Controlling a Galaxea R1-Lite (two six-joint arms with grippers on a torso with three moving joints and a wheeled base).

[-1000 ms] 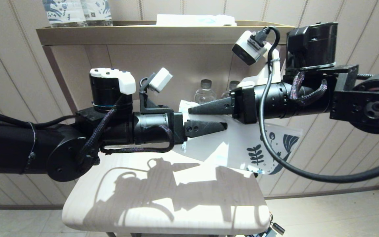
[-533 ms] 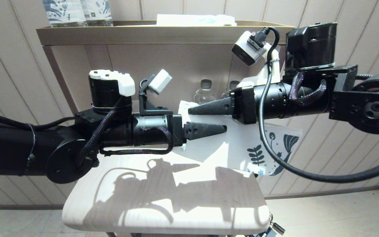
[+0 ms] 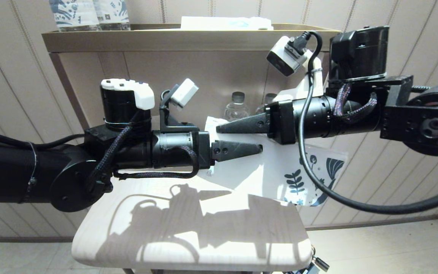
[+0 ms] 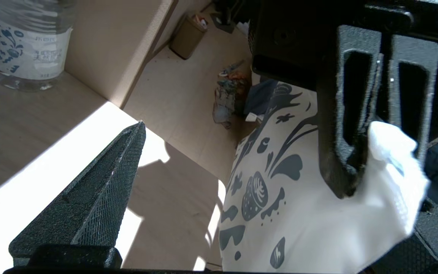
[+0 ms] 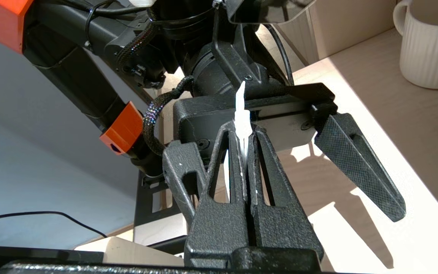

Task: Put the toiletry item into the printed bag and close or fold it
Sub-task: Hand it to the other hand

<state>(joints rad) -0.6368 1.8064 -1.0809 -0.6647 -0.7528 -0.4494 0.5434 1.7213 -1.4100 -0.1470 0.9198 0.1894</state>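
The printed bag (image 3: 280,171), white with dark leaf shapes at its low end, hangs above the stool. My right gripper (image 3: 219,128) is shut on the bag's top edge, a white strip (image 5: 242,121) that stands out past the closed tips. My left gripper (image 3: 260,148) is open just below it. In the left wrist view the bag (image 4: 299,213) hangs between the left gripper's spread fingers (image 4: 101,198); in the right wrist view those fingers (image 5: 356,163) stand either side of my right gripper (image 5: 243,131). The toiletry item does not show in any view.
A pale wooden stool top (image 3: 188,236) lies under both arms. Behind stands a shelf unit (image 3: 188,40) with water bottles inside (image 3: 238,106) and on top (image 3: 89,13), beside a flat packet (image 3: 226,23). A white ribbed mug (image 5: 428,49) sits on the shelf.
My left arm has drifted slightly to the left. The right gripper keeps its hold and the bag has barely shifted.
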